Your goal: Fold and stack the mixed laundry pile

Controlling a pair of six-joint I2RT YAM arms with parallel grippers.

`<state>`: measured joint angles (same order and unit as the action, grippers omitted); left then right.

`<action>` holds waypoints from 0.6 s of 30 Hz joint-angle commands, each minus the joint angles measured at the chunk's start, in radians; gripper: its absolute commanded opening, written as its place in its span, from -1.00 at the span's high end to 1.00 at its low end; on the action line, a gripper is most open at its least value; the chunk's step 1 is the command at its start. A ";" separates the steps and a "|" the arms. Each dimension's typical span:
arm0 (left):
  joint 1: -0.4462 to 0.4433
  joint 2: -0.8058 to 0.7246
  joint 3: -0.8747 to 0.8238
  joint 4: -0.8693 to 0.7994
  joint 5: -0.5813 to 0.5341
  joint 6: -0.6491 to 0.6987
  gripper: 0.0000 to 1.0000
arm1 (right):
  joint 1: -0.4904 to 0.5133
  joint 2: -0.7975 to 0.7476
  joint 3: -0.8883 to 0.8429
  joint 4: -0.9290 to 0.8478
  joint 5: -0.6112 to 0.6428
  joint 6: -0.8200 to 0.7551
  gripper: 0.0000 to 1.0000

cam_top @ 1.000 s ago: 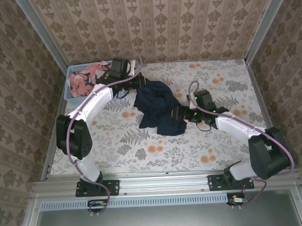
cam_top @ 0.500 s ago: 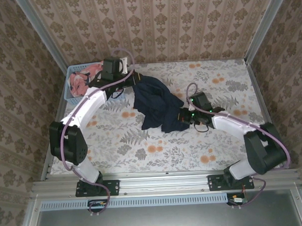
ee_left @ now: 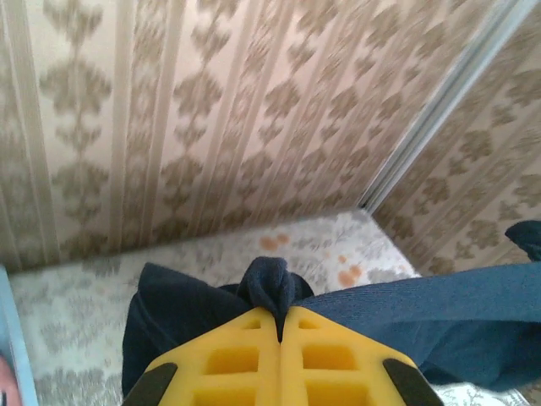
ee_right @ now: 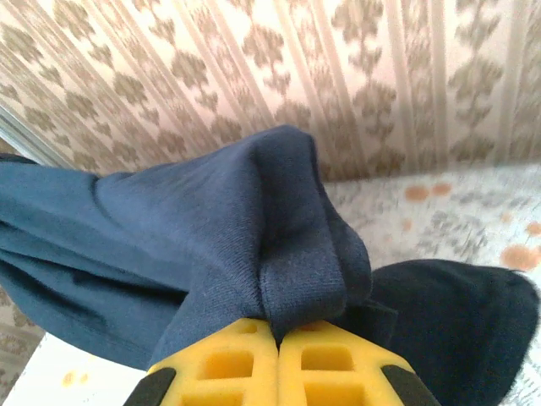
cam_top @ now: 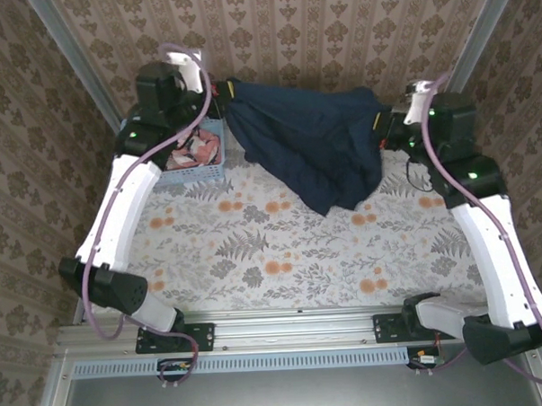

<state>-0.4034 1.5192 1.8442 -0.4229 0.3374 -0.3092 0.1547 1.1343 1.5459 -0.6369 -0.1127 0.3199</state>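
**Left gripper**: the yellow fingers are pressed together, clamped on a bunched corner of the navy garment.

**Right gripper**: the fingers are likewise clenched, pinching a thick fold of the same garment at its opposite end.

**Arms:** both are raised near the back wall, the left at the far left and the right at the far right.

**Navy garment:** it hangs spread between the two grippers above the floral tablecloth. Its upper edge runs from gripper to gripper, and the loose cloth sags to a point nearer the right side. Whether the lowest fold touches the table cannot be told.

**Coral-pink printed garment**: it lies crumpled inside the light blue basket. The basket is at the far left corner of the table, beneath the left arm and close by the navy garment's left end.
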 commanded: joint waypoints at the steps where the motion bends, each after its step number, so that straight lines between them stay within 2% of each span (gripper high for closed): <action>1: -0.108 -0.094 0.123 -0.072 -0.019 0.144 1.00 | -0.006 -0.039 0.131 -0.141 0.055 -0.093 1.00; 4: -0.193 -0.131 0.161 -0.111 -0.061 0.184 1.00 | -0.007 -0.067 0.185 -0.175 0.059 -0.098 1.00; 7: -0.202 -0.143 0.160 -0.100 -0.075 0.164 1.00 | -0.010 -0.100 0.184 -0.163 0.104 -0.097 1.00; 10: -0.200 -0.095 0.196 -0.102 -0.157 0.190 1.00 | -0.023 -0.082 0.171 -0.137 0.135 -0.099 1.00; 13: -0.171 0.024 0.262 -0.101 -0.190 0.189 1.00 | -0.050 -0.006 0.155 -0.087 0.184 -0.103 1.00; 15: -0.135 0.142 0.316 -0.109 -0.176 0.163 1.00 | -0.089 0.088 0.141 -0.022 0.233 -0.108 1.00; 18: -0.093 0.310 0.361 -0.100 -0.204 0.134 1.00 | -0.153 0.228 0.116 0.089 0.239 -0.073 1.00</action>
<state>-0.5358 1.6775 2.1910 -0.4889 0.1940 -0.1558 0.0540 1.2308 1.7046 -0.6811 0.0502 0.2344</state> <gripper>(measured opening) 0.046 0.047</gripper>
